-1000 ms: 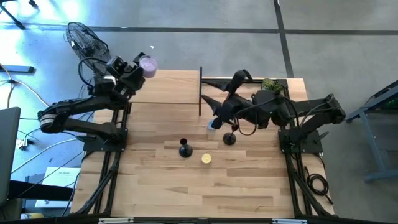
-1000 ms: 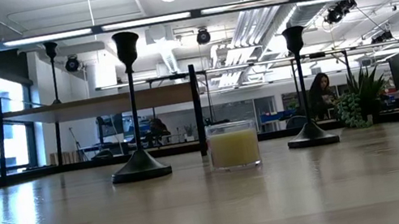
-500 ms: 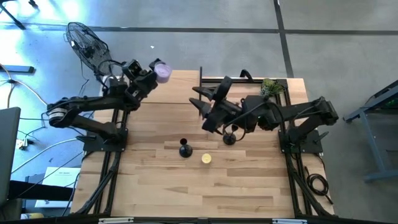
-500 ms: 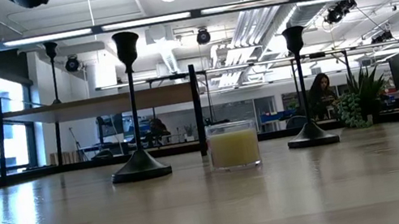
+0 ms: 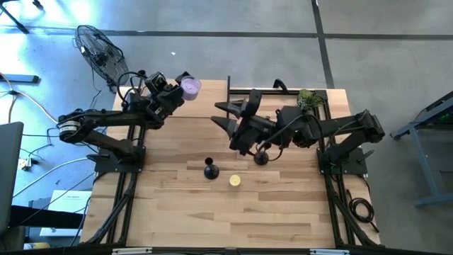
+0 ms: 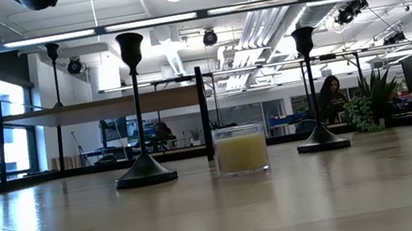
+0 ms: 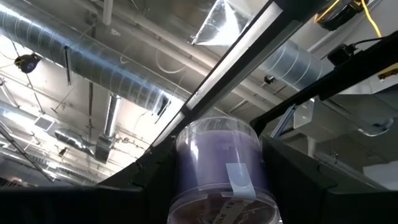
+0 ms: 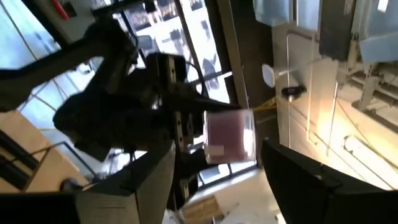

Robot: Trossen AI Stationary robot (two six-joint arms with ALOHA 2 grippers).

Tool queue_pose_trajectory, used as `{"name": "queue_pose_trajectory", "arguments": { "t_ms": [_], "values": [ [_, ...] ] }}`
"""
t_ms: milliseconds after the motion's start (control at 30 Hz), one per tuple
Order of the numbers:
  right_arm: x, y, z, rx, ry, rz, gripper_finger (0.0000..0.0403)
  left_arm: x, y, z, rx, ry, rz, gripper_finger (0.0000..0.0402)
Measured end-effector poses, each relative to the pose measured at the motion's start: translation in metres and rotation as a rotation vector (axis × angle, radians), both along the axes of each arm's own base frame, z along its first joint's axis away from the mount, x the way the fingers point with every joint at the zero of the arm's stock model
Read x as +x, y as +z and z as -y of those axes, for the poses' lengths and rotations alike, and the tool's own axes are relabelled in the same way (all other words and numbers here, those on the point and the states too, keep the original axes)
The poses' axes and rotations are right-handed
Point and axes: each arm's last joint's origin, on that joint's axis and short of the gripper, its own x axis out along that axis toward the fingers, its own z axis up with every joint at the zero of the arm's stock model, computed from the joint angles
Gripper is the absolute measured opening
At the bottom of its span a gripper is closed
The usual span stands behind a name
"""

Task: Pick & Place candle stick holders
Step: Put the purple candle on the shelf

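Wooden tabletop [image 5: 212, 212] carries two candle stick holders [image 5: 211, 170] near a yellow candle [image 5: 235, 181]. Left claw [image 5: 185, 86] clamps a purple candle jar [image 7: 221, 171] aloft; right claw [image 5: 221, 113] hangs spread apart nearby.

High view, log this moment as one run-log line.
left pincer: shut on purple candle jar, raised at table's far edge | right pincer: open, empty, mid-table | candle stick holders: standing, untouched | yellow candle: on table
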Motion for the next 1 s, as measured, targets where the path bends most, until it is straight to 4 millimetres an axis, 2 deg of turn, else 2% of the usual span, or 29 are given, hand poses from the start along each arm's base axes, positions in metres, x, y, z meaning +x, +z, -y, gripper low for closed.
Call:
{"name": "queue_pose_trajectory", "arguments": {
  "t_ms": [267,533,667,800,1000],
  "values": [
    [0.003,0.0,0.022,0.139,-0.037,0.048,0.0251,0.003,-0.002,-0.001,-0.004,-0.017,-0.014,0.0204],
    [0.002,-0.001,0.022,0.212,-0.071,0.067,0.0261,0.003,-0.002,0.0,0.002,-0.021,-0.016,0.0203],
    [0.002,-0.001,0.022,0.21,-0.075,0.057,0.0256,0.003,-0.002,0.0,0.001,-0.024,-0.015,0.0203],
    [0.003,-0.003,0.021,0.185,-0.007,0.037,0.0256,0.004,-0.002,-0.001,-0.001,-0.024,-0.019,0.0203],
    [0.009,-0.008,0.02,0.089,-0.004,0.009,0.0255,0.011,-0.008,-0.001,-0.026,-0.047,-0.037,0.0203]
  ]
}}
